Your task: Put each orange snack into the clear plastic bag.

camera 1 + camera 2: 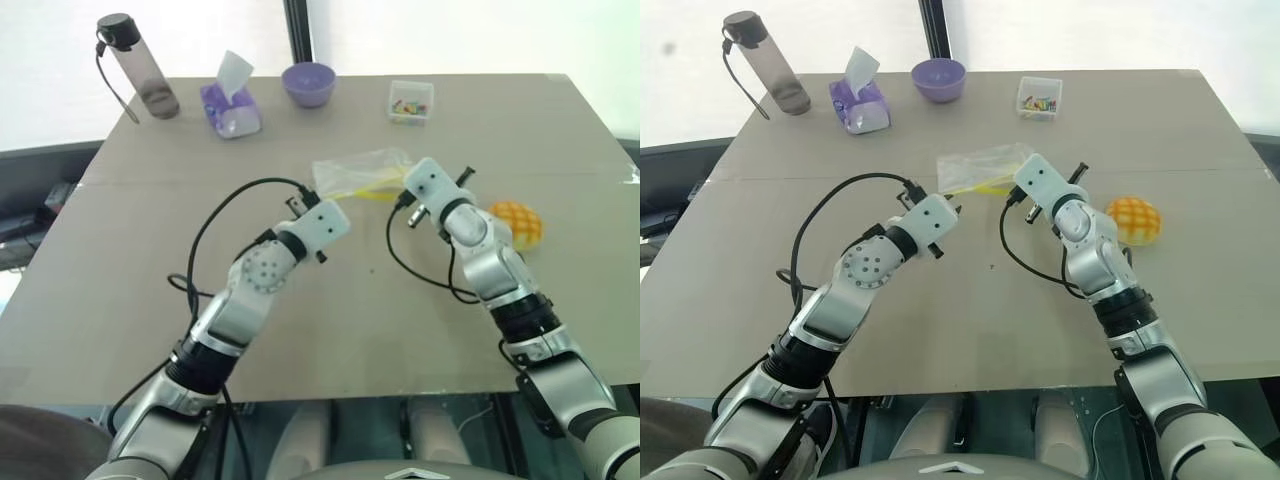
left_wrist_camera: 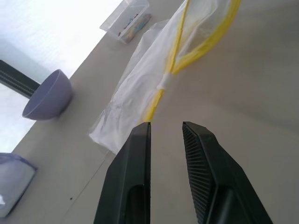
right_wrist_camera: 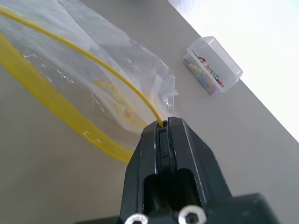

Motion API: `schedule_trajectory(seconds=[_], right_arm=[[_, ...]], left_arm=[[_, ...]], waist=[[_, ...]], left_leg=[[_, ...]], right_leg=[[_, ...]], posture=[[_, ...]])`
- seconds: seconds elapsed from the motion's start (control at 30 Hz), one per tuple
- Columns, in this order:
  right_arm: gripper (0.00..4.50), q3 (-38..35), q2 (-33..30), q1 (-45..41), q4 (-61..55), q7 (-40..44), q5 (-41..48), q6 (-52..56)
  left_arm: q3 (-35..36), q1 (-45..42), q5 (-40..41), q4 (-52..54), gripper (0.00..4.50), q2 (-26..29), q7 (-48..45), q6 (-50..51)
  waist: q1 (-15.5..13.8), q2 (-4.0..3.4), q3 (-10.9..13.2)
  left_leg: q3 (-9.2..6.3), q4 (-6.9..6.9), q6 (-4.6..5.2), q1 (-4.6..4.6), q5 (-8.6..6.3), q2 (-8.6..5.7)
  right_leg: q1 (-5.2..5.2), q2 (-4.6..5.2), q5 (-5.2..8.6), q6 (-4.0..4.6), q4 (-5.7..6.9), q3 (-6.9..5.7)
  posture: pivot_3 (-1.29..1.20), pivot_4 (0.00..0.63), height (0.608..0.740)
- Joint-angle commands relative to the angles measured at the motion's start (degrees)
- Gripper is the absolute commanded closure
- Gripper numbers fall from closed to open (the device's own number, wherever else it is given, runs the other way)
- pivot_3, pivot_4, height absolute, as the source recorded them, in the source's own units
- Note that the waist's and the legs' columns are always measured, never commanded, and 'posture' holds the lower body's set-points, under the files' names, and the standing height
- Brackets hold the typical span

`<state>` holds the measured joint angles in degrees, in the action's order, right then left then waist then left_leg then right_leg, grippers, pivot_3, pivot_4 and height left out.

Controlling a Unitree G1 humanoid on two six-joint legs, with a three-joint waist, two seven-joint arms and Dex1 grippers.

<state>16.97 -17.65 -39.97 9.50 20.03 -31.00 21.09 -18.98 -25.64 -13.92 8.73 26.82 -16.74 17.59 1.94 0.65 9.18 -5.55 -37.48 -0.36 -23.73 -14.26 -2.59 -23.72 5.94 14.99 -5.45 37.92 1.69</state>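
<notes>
Right fingers (image 3: 164,128) pinching clear plastic bag (image 3: 107,79) yellow rim, left fingers (image 2: 166,128) parted, mouth open.

Silver-white jointed arms, white wrist blocks, looping black cables, ribbed black fingers (image 2: 201,154), two screws.

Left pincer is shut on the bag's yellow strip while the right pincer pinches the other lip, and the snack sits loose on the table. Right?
Not quite. The left pincer is open, its fingers apart just short of the bag, as the left wrist view shows. The right pincer does pinch the bag's yellow lip, and the snack sits loose on the table.
</notes>
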Motion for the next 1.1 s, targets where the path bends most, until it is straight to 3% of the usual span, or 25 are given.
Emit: schedule_trajectory(seconds=[0.03, 0.2, 0.5, 0.63, 0.8, 0.93, 1.03, 1.1], right_arm=[[4.50, 0.0, -0.3, -0.7, -1.4, -0.8, -0.2, -1.0], [4.50, 0.3, -0.6, -0.4, -1.4, -0.7, -0.2, -1.5], [4.50, 0.2, -0.5, -0.5, -1.9, -0.9, -0.2, -1.9], [4.50, 0.4, -0.4, -0.1, -2.2, -0.8, -0.2, -2.1], [4.50, 0.4, -0.5, 0.4, -3.0, -0.4, 0.0, -1.9], [4.50, -0.7, -0.4, 1.3, -4.3, 0.8, 2.1, -1.8], [3.69, -1.5, -0.3, 2.4, -5.6, 1.7, 3.7, -0.7], [2.70, -1.8, -1.0, 2.8, -6.8, 1.4, 3.4, -0.2]], left_arm=[[3.3, -0.5, -0.8, 1.5, 2.53, -1.1, 1.8, -3.8], [2.1, -0.2, -3.1, -0.9, 0.36, -0.8, 0.0, -4.2], [2.2, -2.5, -4.6, -7.4, 0.36, -1.9, -0.6, -7.7], [1.8, -4.8, -4.8, -11.4, 2.03, -2.8, -0.8, -10.7], [1.7, -6.0, -5.1, -14.1, 4.47, -4.0, -0.8, -13.0], [1.4, -6.4, -5.8, -15.7, 4.47, -4.7, -0.8, -13.6], [1.4, -6.9, -6.7, -17.0, 4.50, -5.3, -0.1, -13.7], [1.9, -7.0, -6.6, -17.4, 4.50, -5.8, 0.1, -13.7]], waist=[[0.1, 0.00, 0.0], [0.4, 0.00, 0.0], [0.5, 0.00, 0.0], [0.4, 0.00, 0.0], [0.5, 0.00, 0.0], [0.5, 0.00, 0.0], [0.5, 0.00, 0.0], [0.5, 0.00, 0.0]], left_leg=[[-0.01, -0.01, 0.00, 0.00, 0.00, 0.00], [-0.04, -0.01, -0.01, 0.01, 0.01, 0.00], [-0.05, -0.01, -0.01, 0.02, 0.01, 0.00], [-0.05, -0.04, -0.03, 0.01, 0.02, 0.00], [-0.06, -0.05, -0.03, 0.01, 0.02, -0.01], [-0.06, -0.05, -0.03, 0.01, 0.02, -0.01], [-0.06, -0.07, -0.03, 0.01, 0.02, -0.01], [-0.05, -0.07, -0.03, 0.01, 0.02, -0.01]], right_leg=[[0.00, 0.00, 0.00, 0.00, 0.02, 0.00], [-0.01, 0.00, 0.00, 0.00, 0.03, 0.00], [-0.01, -0.01, 0.00, 0.00, 0.04, 0.00], [0.01, -0.01, 0.00, 0.00, 0.05, -0.03], [0.00, -0.01, 0.00, 0.00, 0.06, -0.02], [0.00, -0.01, 0.00, 0.00, 0.07, -0.03], [0.01, -0.01, 0.00, 0.00, 0.07, -0.03], [0.01, -0.01, 0.00, 0.00, 0.07, -0.03]], posture=[[0.00, 0.150, 0.740], [0.00, 0.150, 0.740], [0.00, 0.150, 0.740], [0.00, 0.150, 0.740], [0.00, 0.150, 0.740], [0.00, 0.150, 0.740], [0.00, 0.150, 0.740], [0.00, 0.150, 0.740]])
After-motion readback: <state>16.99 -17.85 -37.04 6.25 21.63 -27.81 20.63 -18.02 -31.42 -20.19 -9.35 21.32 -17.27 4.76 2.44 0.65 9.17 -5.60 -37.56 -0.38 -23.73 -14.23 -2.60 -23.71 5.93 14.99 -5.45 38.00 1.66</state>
